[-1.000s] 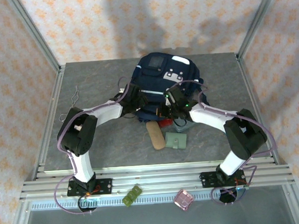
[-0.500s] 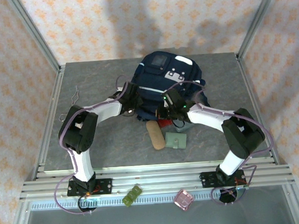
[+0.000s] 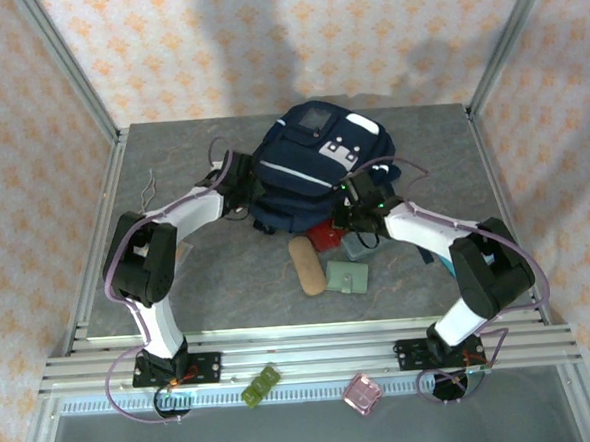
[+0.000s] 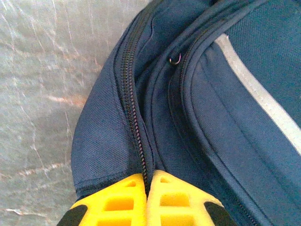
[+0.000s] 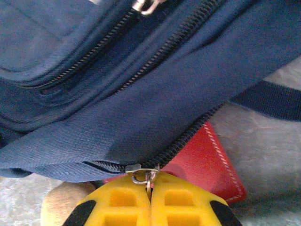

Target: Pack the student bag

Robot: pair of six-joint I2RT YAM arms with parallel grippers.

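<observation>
**Both grippers closed on the bag's lower zip line**

Left gripper (image 4: 146, 184): yellow fingers pressed together, no gap between them. They pinch the student bag (image 4: 211, 117) at its fabric edge, right where a zip track runs down into the seam between the fingers. Seen from above, my left gripper (image 3: 241, 192) sits against the bag's left flank, touching it.

Right gripper (image 5: 150, 184): fingers likewise together, clamped on the zipper pull (image 5: 142, 177). The metal slider sits just beyond the fingertips, on the bag's lowest zip track. From above, my right gripper (image 3: 353, 215) is at the bag's near right corner.

The student bag (image 3: 307, 170) lies on the grey table (image 3: 179, 288), front patches facing up, between my two grippers.

A red wallet (image 5: 207, 160) pokes out from under the bag's near edge, beside the right fingers. A tan case (image 3: 305, 265) lies just off the bag's near side, apart from it. A green pouch (image 3: 350, 278) lies nearer the bases than the bag, just beside the case.
</observation>
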